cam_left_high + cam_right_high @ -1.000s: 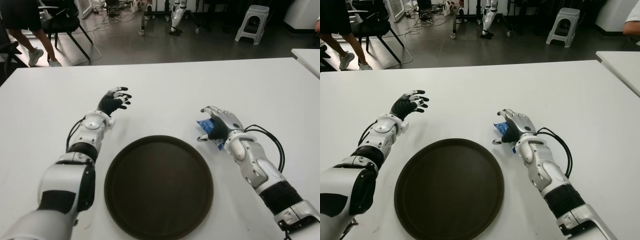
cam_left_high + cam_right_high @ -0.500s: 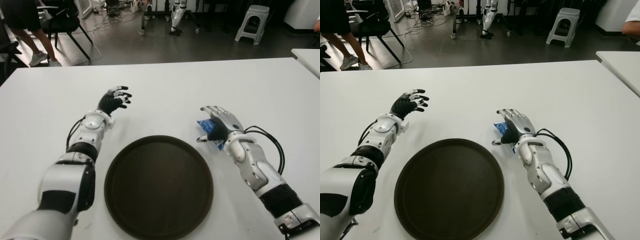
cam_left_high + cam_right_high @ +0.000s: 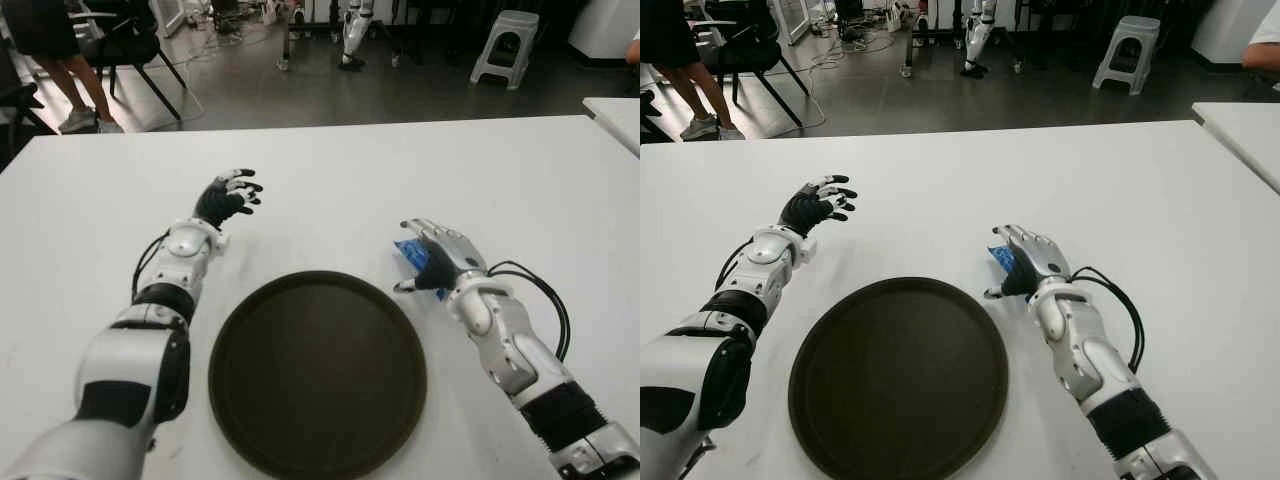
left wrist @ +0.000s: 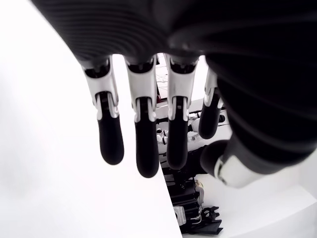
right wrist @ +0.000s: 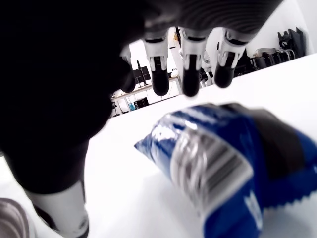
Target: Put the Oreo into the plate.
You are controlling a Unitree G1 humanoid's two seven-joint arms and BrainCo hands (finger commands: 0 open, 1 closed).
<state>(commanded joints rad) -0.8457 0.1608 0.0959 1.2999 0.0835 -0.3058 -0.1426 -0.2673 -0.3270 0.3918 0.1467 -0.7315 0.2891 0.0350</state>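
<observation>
The Oreo (image 3: 409,251) is a blue packet lying on the white table (image 3: 330,190), just past the right rim of the round dark plate (image 3: 318,370). My right hand (image 3: 438,260) hovers over the packet's near side with its fingers (image 5: 189,69) stretched above the wrapper (image 5: 233,158), not closed on it. Most of the packet is hidden under the palm in the eye views. Beyond the plate's left side, my left hand (image 3: 228,196) is held out, fingers (image 4: 141,134) spread and holding nothing.
Beyond the table's far edge are a dark floor, chairs, a white stool (image 3: 503,45) and a person's legs (image 3: 60,80). A second white table's corner (image 3: 615,110) shows at the far right. A black cable (image 3: 535,290) loops beside my right forearm.
My right hand has settled slightly lower over the packet, so slightly less of the blue packet shows. The left hand has edged a little farther away.
</observation>
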